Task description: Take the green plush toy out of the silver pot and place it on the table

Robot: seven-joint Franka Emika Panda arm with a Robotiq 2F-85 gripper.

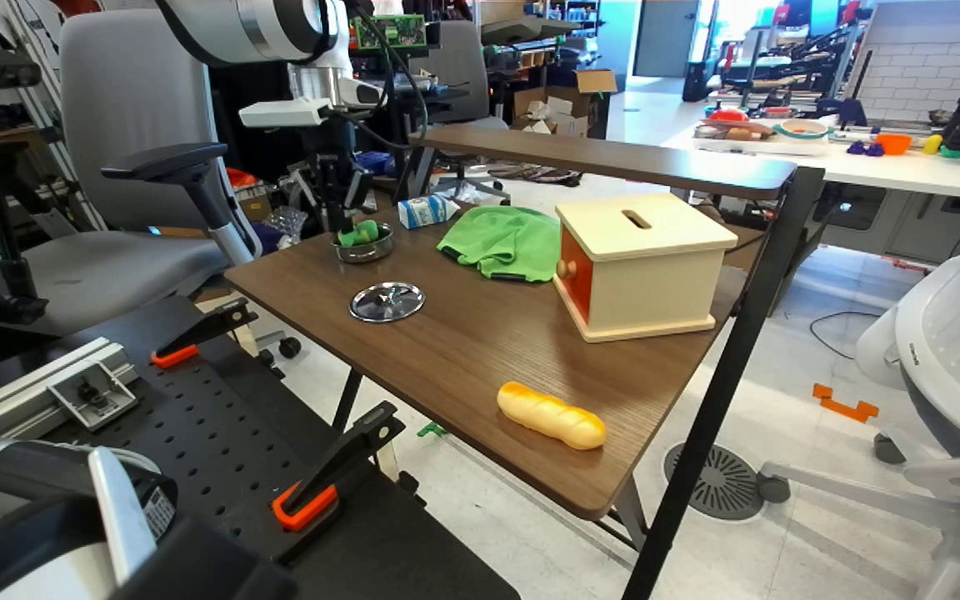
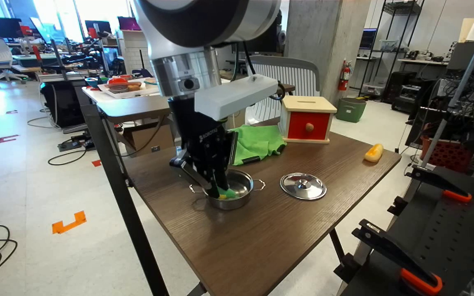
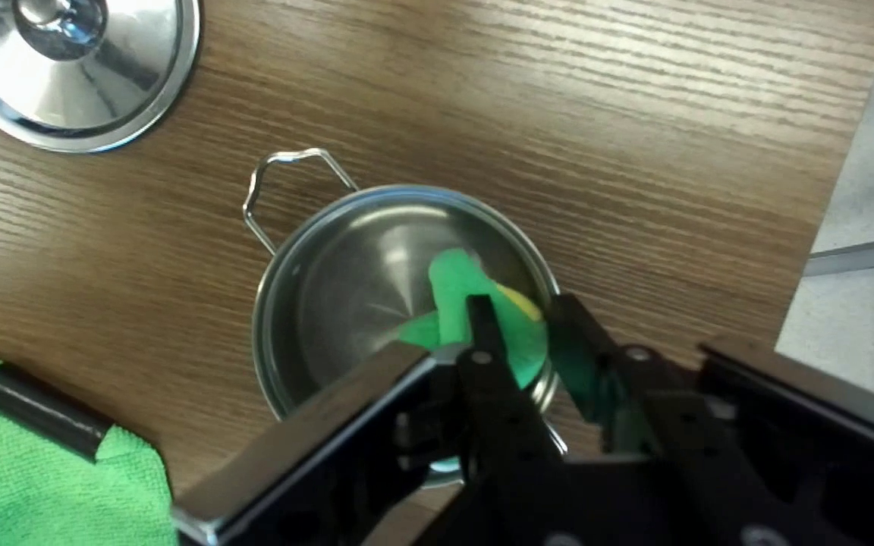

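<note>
Plush toy (image 3: 522,340) in the pot (image 3: 346,303), likely light and soft, is best pinched round its body, which shows between the fingers (image 3: 488,326), any clamping unclear.

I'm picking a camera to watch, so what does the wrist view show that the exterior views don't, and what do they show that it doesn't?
Only the wrist view: part of the green plush toy seen between the jaws; whether they grip it, I can't tell.
Only the exterior views, both of them, among other things: a wooden box and a yellow bread roll.
Shared: the silver pot, its lid lying on the table, the green cloth, the green plush toy and the jaws.
</note>
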